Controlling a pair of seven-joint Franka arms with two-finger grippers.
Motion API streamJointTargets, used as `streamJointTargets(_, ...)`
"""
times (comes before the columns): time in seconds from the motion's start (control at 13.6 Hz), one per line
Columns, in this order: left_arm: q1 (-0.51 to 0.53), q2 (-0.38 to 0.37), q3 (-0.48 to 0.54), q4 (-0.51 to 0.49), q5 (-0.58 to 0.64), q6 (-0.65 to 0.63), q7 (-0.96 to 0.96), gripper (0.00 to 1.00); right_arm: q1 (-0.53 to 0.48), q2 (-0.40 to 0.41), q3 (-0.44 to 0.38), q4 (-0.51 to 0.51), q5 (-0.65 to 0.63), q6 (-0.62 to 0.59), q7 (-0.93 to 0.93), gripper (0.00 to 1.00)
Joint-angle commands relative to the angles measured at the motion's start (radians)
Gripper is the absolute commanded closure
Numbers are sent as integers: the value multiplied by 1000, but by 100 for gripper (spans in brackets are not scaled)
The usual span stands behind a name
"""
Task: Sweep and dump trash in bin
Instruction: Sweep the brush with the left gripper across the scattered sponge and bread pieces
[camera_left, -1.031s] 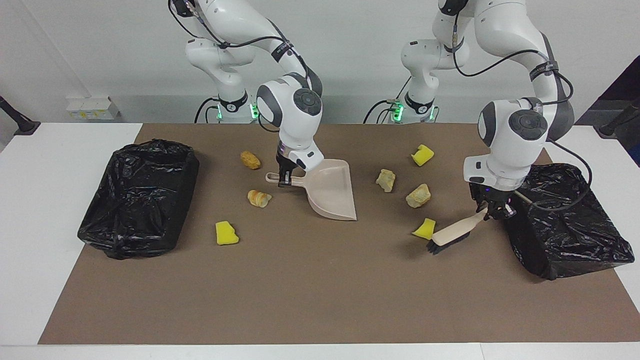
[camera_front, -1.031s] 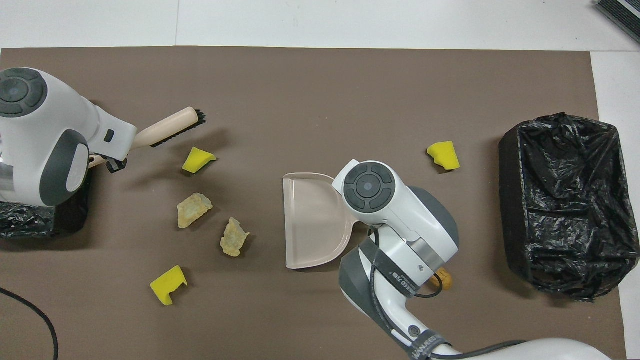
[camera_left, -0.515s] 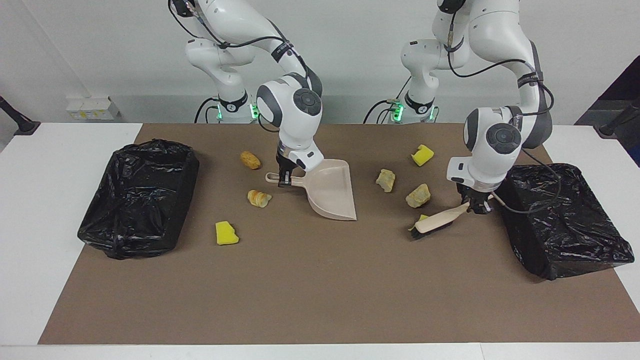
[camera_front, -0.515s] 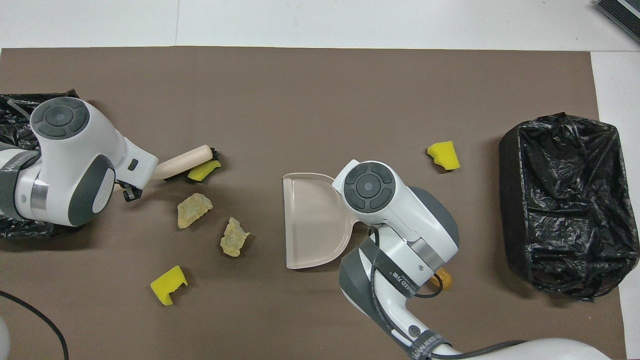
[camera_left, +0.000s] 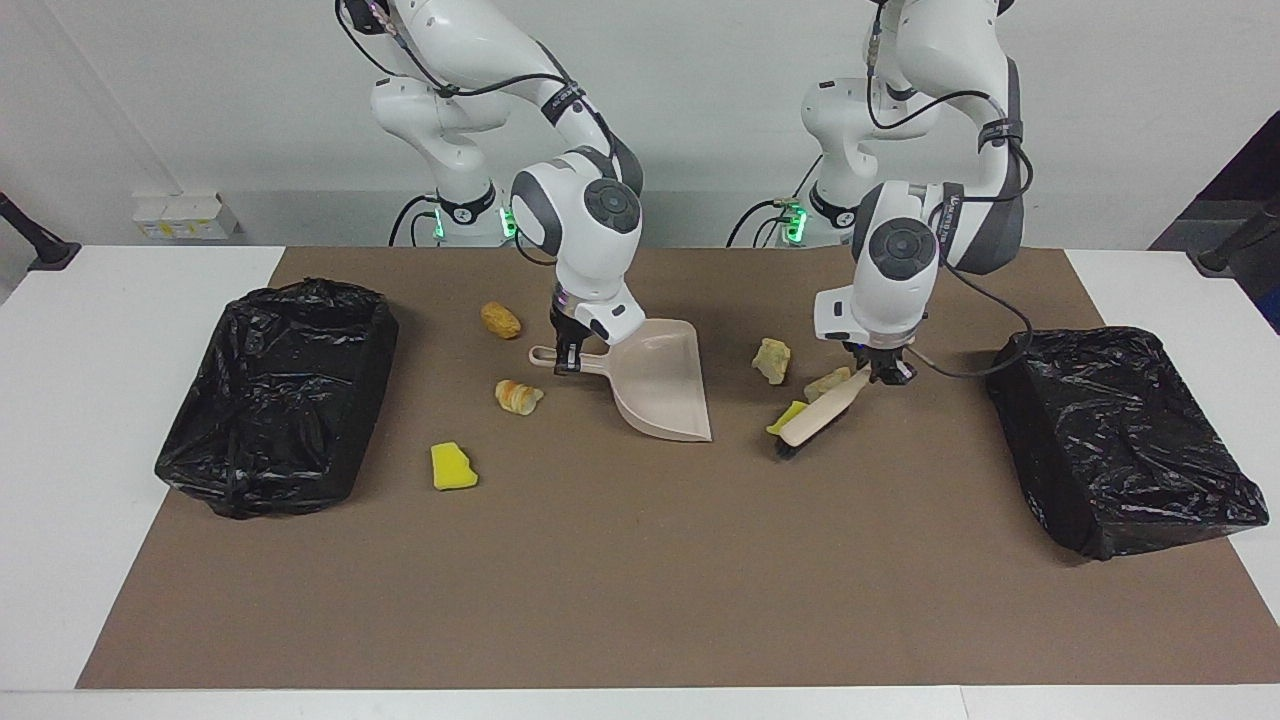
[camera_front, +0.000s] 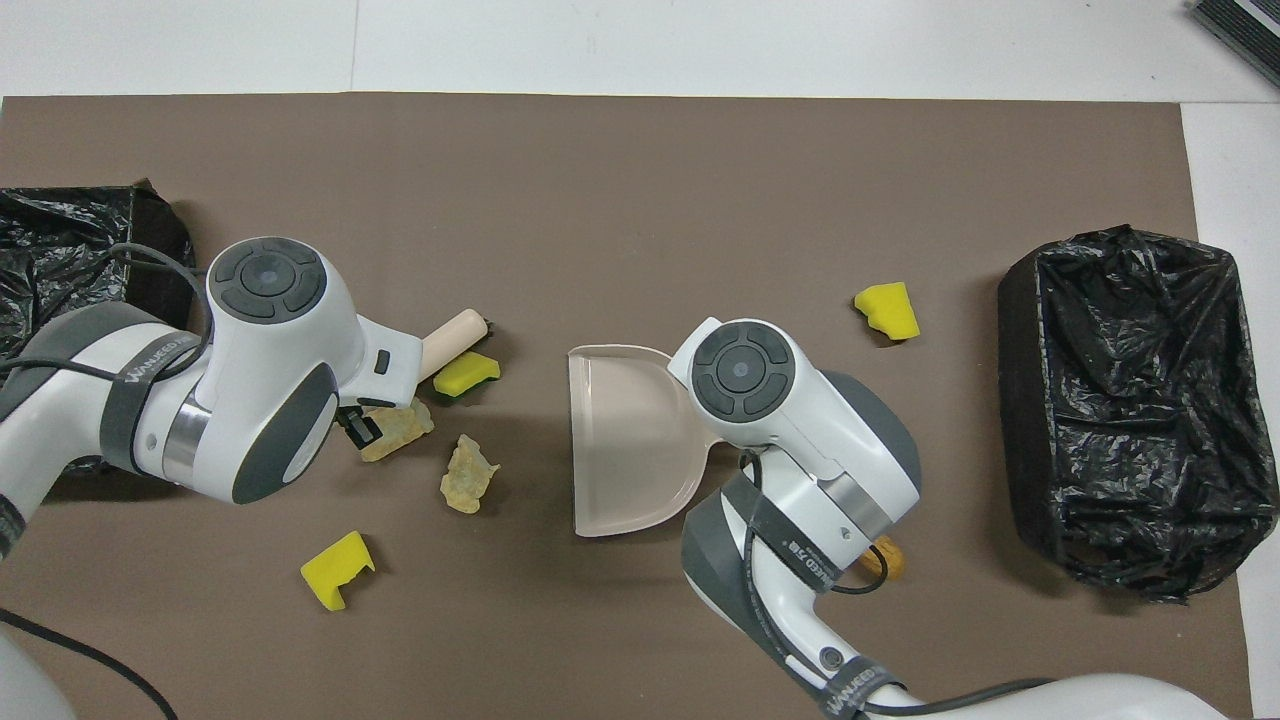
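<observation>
A plain white wall (camera_left: 700, 90) runs along the back, evenly lit. The white counter (camera_left: 90, 330) carries a wide brown mat (camera_left: 620, 560). A small white socket block (camera_left: 185, 215) sits low against the wall, and dark stand feet (camera_left: 35, 240) flank the counter's corners.

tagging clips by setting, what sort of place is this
Most likely a robotics lab test bench, not a home: two white robot arms mounted at a white table, a brown mat laid as a work surface, and staged scraps such as a yellow sponge chunk.
</observation>
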Motion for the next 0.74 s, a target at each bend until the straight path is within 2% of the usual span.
streamJointTargets(0.0, 3, -133, 9, -29, -25, -96, -68, 100, -14, -5, 4, -13, 1, 1, 12, 100)
streamJointTargets(0.15, 15, -196, 12, -44, -27, -180, -143, 100, -14, -5, 4, -14, 3, -1, 13, 100)
streamJointTargets(0.44, 101, -266, 24, -145, -27, -191, -302, 100, -17, -7, 4, -22, 9, -1, 13, 100)
streamJointTargets(0.66, 121, -378, 64, -301, -27, -190, -559, 100, -16, -14, 4, -43, 7, 1, 18, 100)
